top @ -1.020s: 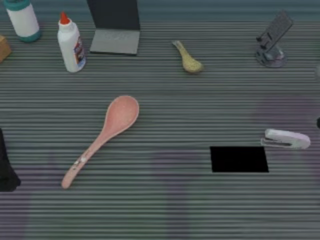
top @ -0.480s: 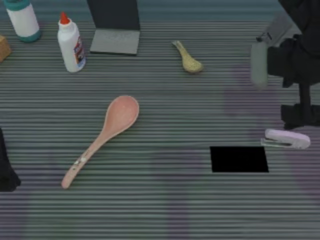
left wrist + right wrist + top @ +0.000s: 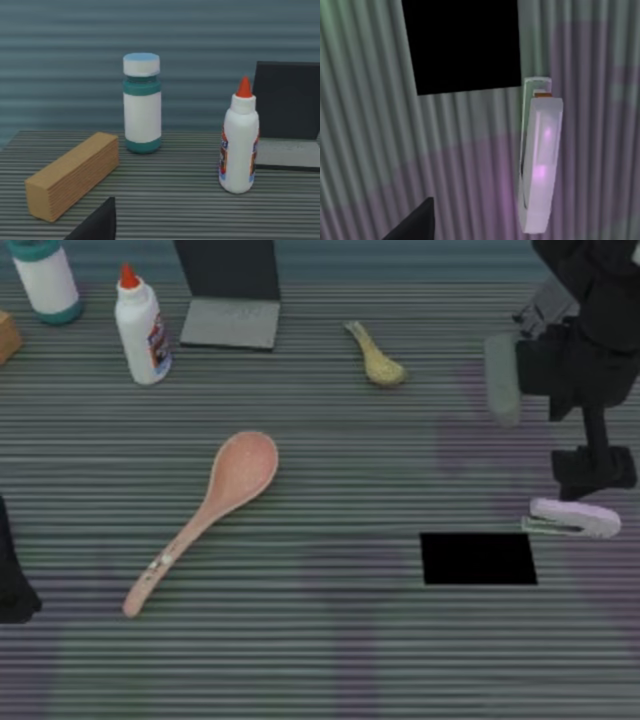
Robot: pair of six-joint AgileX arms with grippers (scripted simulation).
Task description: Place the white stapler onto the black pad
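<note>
Descending at the frame's right edge, the right gripper (image 3: 596,472) had closed in just above the white stapler (image 3: 574,517); finger state could not be told. Stapler lay untouched beside the black pad (image 3: 478,558); grasp pending.

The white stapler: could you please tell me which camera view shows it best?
The right wrist view shows the white stapler best: it is close, whole and unobstructed, lying on the table beside the black pad. The top view shows it small near the table's right edge, just below the right gripper. The left wrist view does not show it.
</note>
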